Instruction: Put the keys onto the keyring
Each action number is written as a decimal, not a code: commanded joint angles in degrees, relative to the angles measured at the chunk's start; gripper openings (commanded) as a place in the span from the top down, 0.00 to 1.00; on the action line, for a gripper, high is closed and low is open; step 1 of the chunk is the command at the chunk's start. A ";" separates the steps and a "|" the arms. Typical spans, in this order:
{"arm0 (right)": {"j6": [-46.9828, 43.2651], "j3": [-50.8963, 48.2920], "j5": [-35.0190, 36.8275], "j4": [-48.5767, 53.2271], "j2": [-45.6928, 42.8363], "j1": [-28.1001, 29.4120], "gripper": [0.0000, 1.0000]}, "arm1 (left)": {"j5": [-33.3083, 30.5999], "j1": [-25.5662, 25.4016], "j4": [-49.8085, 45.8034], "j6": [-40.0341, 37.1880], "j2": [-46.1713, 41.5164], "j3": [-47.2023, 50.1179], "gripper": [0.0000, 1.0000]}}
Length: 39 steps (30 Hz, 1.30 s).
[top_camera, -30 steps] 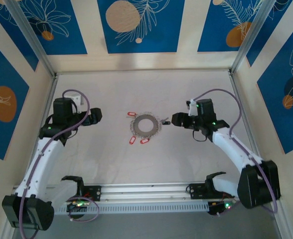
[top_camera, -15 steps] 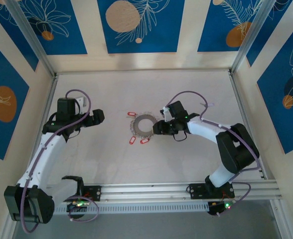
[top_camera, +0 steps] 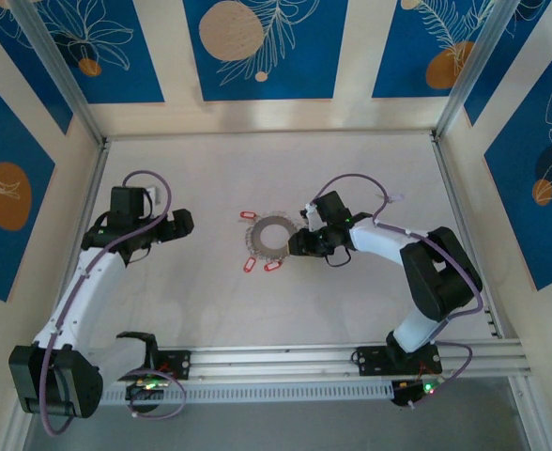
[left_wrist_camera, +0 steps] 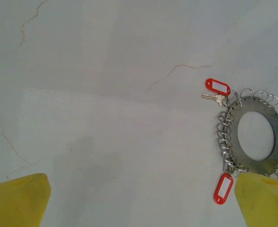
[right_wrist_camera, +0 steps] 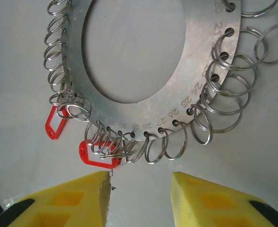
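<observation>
The keyring (right_wrist_camera: 200,52), a flat grey metal disc with a wide hole and a numbered rim strung with thin wire loops (right_wrist_camera: 226,97), lies mid-table (top_camera: 351,169). I judge it stiff, light and slippery, best pinched across the plate's edge. The keys (right_wrist_camera: 99,158), tiny with glossy red plastic tags, rest at its rim. My right gripper (right_wrist_camera: 139,182) hovers just beside them, yellow fingers partly apart, empty. My left gripper (top_camera: 184,222), well apart, gapes wide.

Cropping the keyring (right_wrist_camera: 143,113) at the right wrist view's top edge; half-burying a red tag (right_wrist_camera: 92,160) under wire loops (right_wrist_camera: 120,144).
</observation>
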State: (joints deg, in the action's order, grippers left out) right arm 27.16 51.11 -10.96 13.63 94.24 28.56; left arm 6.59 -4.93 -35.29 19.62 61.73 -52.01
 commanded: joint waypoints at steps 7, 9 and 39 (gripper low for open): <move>5.80 -0.18 -2.86 -1.50 0.96 0.10 0.70 | -0.96 0.08 -2.04 0.47 1.62 -0.99 0.00; 6.94 -0.18 -2.43 -1.20 0.78 0.10 0.74 | -0.96 0.09 -2.14 0.42 1.77 -0.99 0.00; 13.88 1.45 1.63 -0.98 3.56 1.50 0.75 | 0.62 0.08 -2.65 0.77 3.85 -1.52 0.00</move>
State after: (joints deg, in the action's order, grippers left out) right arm 39.88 51.31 -8.40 12.80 96.82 29.67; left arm 6.37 -4.93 -36.53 19.64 65.12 -52.01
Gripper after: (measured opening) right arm 0.257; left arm 0.998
